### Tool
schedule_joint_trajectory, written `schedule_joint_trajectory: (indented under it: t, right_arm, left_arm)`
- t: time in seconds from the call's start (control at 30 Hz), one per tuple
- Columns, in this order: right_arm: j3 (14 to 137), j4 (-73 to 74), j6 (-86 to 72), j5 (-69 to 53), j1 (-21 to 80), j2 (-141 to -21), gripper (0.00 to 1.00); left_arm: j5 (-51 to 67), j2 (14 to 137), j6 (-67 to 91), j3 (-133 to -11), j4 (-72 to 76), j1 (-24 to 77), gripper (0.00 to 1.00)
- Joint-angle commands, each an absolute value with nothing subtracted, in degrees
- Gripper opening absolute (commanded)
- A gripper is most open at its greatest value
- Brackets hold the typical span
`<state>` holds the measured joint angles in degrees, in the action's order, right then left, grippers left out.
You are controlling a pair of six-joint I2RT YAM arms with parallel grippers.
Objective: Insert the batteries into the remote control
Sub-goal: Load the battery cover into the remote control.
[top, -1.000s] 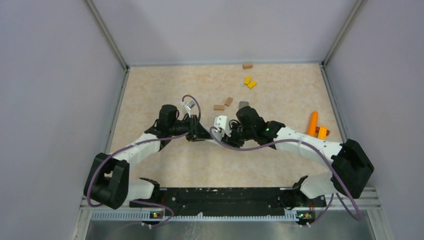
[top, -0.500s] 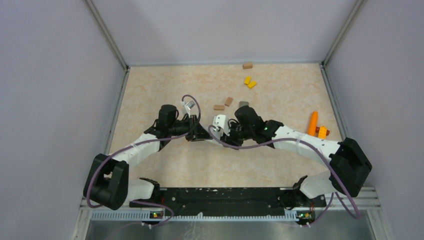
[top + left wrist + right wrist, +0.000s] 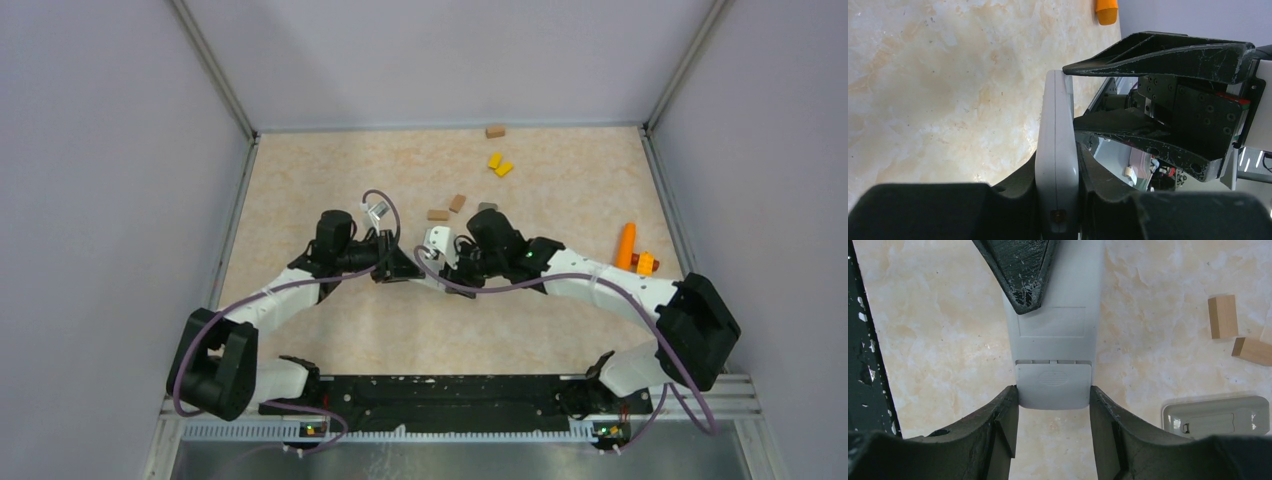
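Two robot arms meet over the middle of a pale marbled table (image 3: 560, 200); between them they hold a light grey remote control (image 3: 1053, 330) off the surface, back side facing the right wrist camera. The left gripper (image 3: 1057, 162) is clenched on the remote's body across its thickness, probably to steady it. The right gripper (image 3: 1054, 400) grasps the opposite end, one finger pressed against each side of the battery cover (image 3: 1053, 390), which is not fully closed; this looks like a push to slide it on. So the remote lies directly between both pairs of fingers. A small grey tray-like case rests on the table just beside the right gripper; two brown blocks (image 3: 1223, 316) lie near it. The batteries cannot be seen in any view.
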<state>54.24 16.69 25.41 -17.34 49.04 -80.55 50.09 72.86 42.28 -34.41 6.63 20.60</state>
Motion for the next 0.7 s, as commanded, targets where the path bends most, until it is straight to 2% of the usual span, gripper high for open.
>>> schedule_joint_trajectory:
  t: [0.0,0.47,0.67]
  right_arm:
    - [58.6,12.3,23.7,-17.3,49.7,-82.7,0.45]
    - [60.8,10.8,23.1,-17.9,49.7,-86.1,0.45]
    - [59.2,10.8,28.3,-20.4,49.7,-84.8,0.46]
  left_arm:
    - [61.2,71.2,46.9,-34.2,14.9,22.0,0.00]
    - [71.3,72.0,50.8,-34.2,21.4,24.5,0.00]
    - [73.0,70.9,47.0,-35.3,16.5,25.2,0.00]
